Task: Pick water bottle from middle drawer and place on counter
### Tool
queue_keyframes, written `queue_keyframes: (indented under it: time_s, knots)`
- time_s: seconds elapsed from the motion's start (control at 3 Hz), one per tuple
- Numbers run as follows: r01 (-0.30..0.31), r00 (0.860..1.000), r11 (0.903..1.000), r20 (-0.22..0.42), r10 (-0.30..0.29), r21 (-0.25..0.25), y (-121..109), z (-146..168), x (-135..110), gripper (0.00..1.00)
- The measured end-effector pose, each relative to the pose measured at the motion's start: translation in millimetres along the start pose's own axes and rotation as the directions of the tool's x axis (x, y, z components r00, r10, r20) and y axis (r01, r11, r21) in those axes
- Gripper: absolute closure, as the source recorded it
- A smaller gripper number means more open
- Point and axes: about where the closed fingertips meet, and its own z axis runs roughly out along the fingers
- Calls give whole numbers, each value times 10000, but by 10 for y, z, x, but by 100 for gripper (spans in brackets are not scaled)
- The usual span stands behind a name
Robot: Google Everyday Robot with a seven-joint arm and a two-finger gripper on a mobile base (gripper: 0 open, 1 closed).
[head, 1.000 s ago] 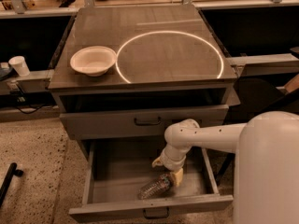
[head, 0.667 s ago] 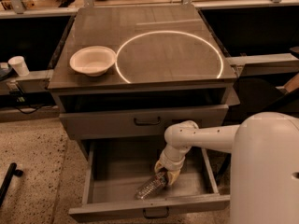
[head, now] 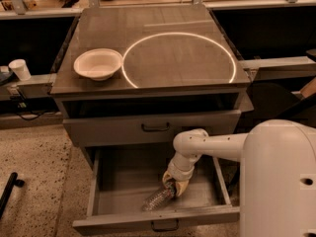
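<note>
In 1 s the tool (head: 174, 186) slid a bit toward 9 o'clock, now at the 1 o'clock end of the water bottle (head: 157, 200), lying in middle drawer (head: 123, 186) near front wall. Cannot tell if it grips. Lift to desk (head: 148, 28) prob. not begun.

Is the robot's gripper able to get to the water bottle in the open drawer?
Probably yes: the drawer stands open, nothing covers the water bottle, and the gripper is right at its end.
</note>
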Motion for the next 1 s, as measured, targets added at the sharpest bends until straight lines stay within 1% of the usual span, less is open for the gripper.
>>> queue_keyframes:
  time_s: [0.33, 0.67, 1.0]
  knots:
    - [25, 9999, 9993, 129, -30, 379, 37, -62, -39, 100]
    - [-49, 9997, 9952, -229, 72, 978, 98, -292, -103, 100]
    - [-262, 9923, 9869, -1155, 450, 1593, 235, -791, -205, 100]
